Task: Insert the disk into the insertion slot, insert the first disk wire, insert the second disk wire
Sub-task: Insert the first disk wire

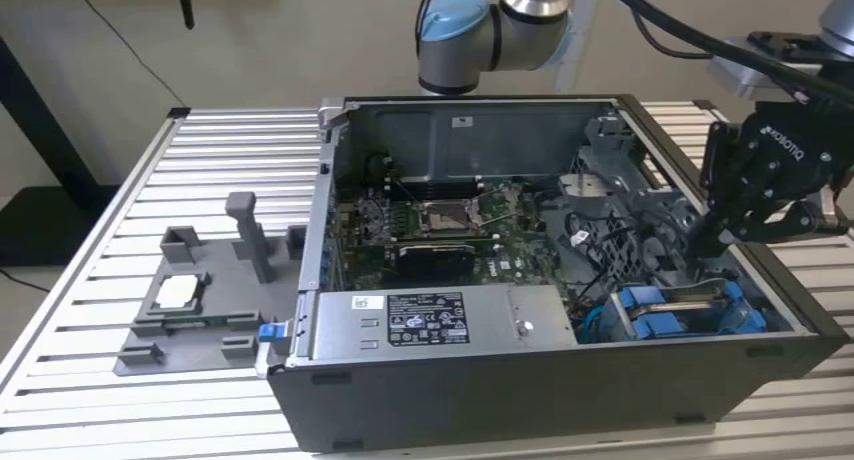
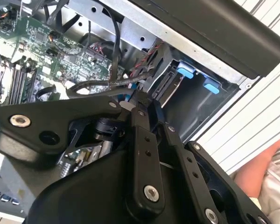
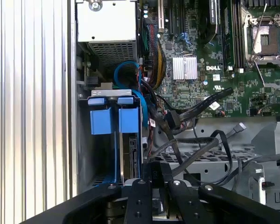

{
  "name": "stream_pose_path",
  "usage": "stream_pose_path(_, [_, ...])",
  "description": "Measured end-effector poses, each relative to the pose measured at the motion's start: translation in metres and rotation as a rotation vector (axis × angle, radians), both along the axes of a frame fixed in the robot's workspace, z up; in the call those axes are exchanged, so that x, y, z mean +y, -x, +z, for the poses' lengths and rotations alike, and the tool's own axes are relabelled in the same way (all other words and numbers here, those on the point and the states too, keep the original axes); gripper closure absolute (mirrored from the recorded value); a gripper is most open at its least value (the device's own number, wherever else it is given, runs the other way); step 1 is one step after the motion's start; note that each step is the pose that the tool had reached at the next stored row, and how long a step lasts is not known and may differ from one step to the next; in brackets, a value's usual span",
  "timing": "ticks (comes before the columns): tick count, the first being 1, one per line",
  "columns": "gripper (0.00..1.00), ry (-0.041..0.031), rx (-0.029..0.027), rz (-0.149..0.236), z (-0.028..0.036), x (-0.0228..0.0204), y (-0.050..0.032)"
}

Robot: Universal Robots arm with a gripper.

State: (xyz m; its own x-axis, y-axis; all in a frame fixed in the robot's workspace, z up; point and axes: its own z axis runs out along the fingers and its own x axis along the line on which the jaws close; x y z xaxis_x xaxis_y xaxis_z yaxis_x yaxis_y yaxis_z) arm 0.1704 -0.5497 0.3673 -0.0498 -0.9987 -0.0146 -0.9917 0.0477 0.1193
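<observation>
My arm (image 1: 467, 30) reaches in from the exterior view's right, its wrist tipped down so the tool (image 1: 703, 248) dips into the open computer case (image 1: 534, 390) on the table (image 1: 80, 380). The tool looks clenched on the end of a black wire (image 2: 98, 84). The disk (image 1: 683, 302) sits in the insertion slot (image 3: 86, 140) at the case's corner, near the tool's tip.

Exterior view: I look down on the open black metal computer case (image 1: 534, 400). Both wrist views, close in, share its blue-edged grey drive bay (image 3: 109, 119) (image 2: 196, 79).
</observation>
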Motion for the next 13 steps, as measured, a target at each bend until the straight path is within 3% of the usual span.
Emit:
stream_pose_path(3, [0.81, 0.0, 0.0097, 0.0, -0.0028, -0.0042, -0.0017])
stream_pose_path(8, [0.81, 0.0, 0.0426, 0.0, -0.006, -0.0107, -0.0071])
stream_pose_path(11, [0.81, -0.0002, 0.0532, 0.0, -0.0088, -0.0137, -0.011])
stream_pose_path(13, [0.81, -0.0001, 0.0574, 0.0, -0.0111, -0.0154, -0.0133])
